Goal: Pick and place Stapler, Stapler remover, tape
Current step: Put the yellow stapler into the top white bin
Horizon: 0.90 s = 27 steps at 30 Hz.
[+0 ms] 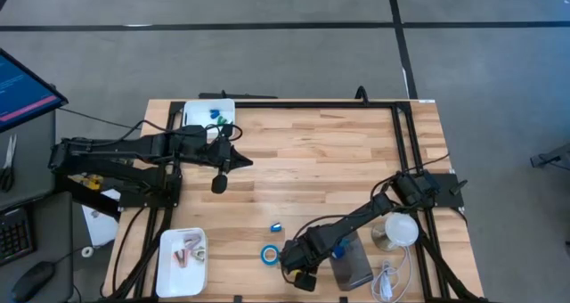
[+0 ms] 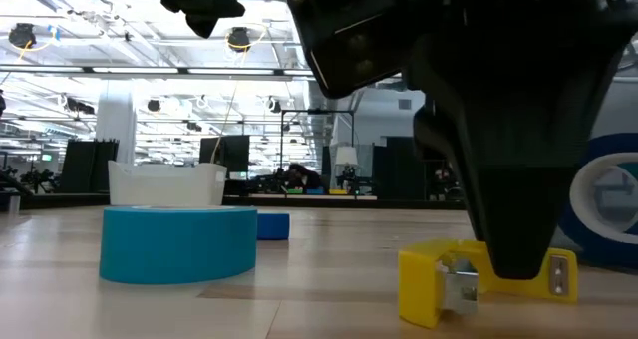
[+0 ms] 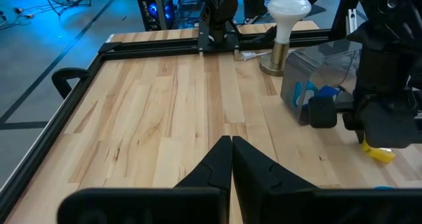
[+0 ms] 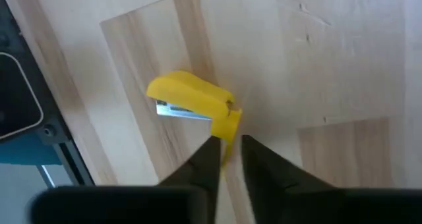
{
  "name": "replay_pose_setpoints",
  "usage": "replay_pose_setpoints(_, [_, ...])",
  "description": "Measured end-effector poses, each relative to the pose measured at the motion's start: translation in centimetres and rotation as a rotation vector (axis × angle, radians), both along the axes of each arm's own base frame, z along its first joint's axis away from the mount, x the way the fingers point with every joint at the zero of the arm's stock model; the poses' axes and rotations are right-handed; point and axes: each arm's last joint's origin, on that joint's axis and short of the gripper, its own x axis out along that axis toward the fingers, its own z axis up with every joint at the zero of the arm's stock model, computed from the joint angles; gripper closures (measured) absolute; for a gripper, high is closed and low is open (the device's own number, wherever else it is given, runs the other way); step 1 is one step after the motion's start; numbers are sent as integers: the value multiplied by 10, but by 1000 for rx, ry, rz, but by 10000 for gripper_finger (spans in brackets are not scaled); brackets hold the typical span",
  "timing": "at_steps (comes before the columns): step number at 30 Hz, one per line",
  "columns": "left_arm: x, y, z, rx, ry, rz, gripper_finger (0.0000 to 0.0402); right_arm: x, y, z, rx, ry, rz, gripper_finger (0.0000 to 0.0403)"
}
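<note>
A small yellow stapler (image 4: 190,97) lies on the wooden table near its front edge, also seen in the low view (image 2: 435,279). My right gripper (image 4: 228,151) points steeply down over it, its fingers closed in on one end. A blue tape roll (image 1: 269,255) lies flat just left of that gripper, and a small blue thing (image 1: 274,226) lies a little farther back. My left gripper (image 1: 219,185) hangs shut above the table's far left part, holding nothing. My right gripper has the stapler's end (image 4: 228,126) between its two fingertips (image 4: 208,159), pinched from above with the fingers pointing steeply down. The rest of the stapler sticks out sideways beyond the fingers. The stapler lies on the table.
A clear box (image 1: 350,260) with blue things in it, a lamp-like white bulb on a metal base (image 1: 396,230) and a white cable lie at the near right. One white tray (image 1: 183,258) stands at the near left and another (image 1: 212,116) at the far left.
</note>
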Motion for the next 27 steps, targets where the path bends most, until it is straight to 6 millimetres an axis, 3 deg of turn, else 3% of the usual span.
replay_pose_setpoints(3, [0, 0, 0, 0, 0, 0, 398, 0, 0, 0, -4, -8, 18, 394])
replay_pose_setpoints(8, [0, 0, 0, 75, 1, -30, 398, 3, 0, 3, -42, -52, 29, 399])
replay_pose_setpoints(13, [0, 0, 0, 96, 2, -38, 398, 12, 0, 23, -100, -165, 56, 401])
replay_pose_setpoints(18, [-2, 0, 2, 98, -11, -38, 398, 14, -7, 55, -205, -250, 75, 402])
replay_pose_setpoints(27, [-23, -2, 18, 131, -99, -70, 398, -24, -41, 131, -555, -350, 57, 402])
